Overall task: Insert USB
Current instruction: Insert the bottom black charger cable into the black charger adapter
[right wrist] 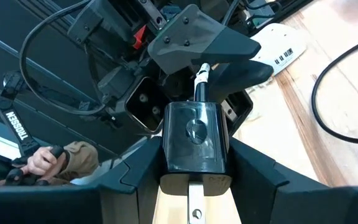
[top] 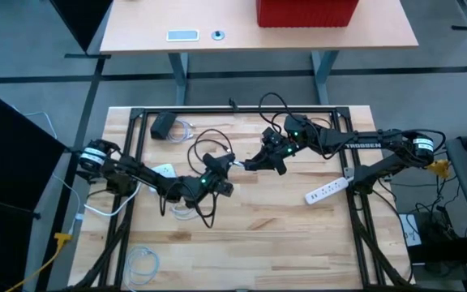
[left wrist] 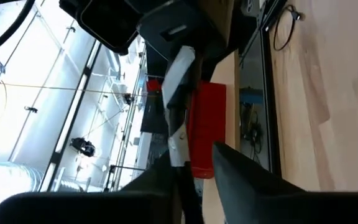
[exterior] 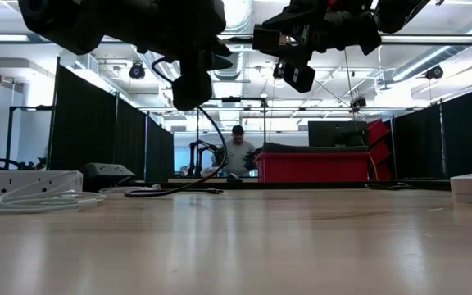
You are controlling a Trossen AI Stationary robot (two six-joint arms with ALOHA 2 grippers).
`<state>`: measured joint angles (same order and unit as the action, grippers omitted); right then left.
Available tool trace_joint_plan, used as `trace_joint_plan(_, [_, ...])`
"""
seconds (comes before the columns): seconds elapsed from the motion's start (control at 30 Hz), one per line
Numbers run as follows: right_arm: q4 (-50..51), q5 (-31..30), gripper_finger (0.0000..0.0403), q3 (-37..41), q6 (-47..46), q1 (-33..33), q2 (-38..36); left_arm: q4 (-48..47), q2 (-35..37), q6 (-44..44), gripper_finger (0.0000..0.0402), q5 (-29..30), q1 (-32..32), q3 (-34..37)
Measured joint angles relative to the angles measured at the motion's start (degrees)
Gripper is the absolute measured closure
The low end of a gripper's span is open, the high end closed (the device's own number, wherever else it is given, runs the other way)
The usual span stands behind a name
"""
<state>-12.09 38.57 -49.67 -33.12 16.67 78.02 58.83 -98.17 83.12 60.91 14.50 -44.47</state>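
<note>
Meeting mid-air: left hand (right wrist: 207, 59) (USB plug (right wrist: 201, 78)), right hand (right wrist: 194, 180) (charger (right wrist: 194, 134)).

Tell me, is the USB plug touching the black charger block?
Touching. The right wrist view shows the white USB plug, held by the left end effector, meeting the charger block held by the right end effector.

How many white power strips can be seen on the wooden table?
2. One white power strip lies near the table's right edge, under the right arm. Another white power strip lies on the left side, partly hidden by the left arm. Others may be hidden.
</note>
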Motion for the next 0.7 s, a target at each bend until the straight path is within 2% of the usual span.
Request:
trace_joint_plan(0.17, [0.3,0.5,0.0257,0.0,0.0,0.0,0.0,-0.3,0.0,-0.3,0.0395,-2.2,0.0,-0.7])
trace_joint_plan(0.33, [0.2,0.3,0.0257,0.0,0.2,0.0,0.1,-2.8,0.0,-0.6,0.0399,-5.4,-0.1,-2.9])
trace_joint_plan(0.53, [1.1,0.4,0.0257,0.1,0.1,0.0,0.5,-16.0,0.0,-6.9,0.0401,-5.5,-0.3,-6.6])
trace_joint_plan(0.7, [0.7,-0.9,0.0257,0.1,0.2,0.0,0.5,-16.2,0.1,-6.2,0.04,-3.8,-0.2,-6.9])
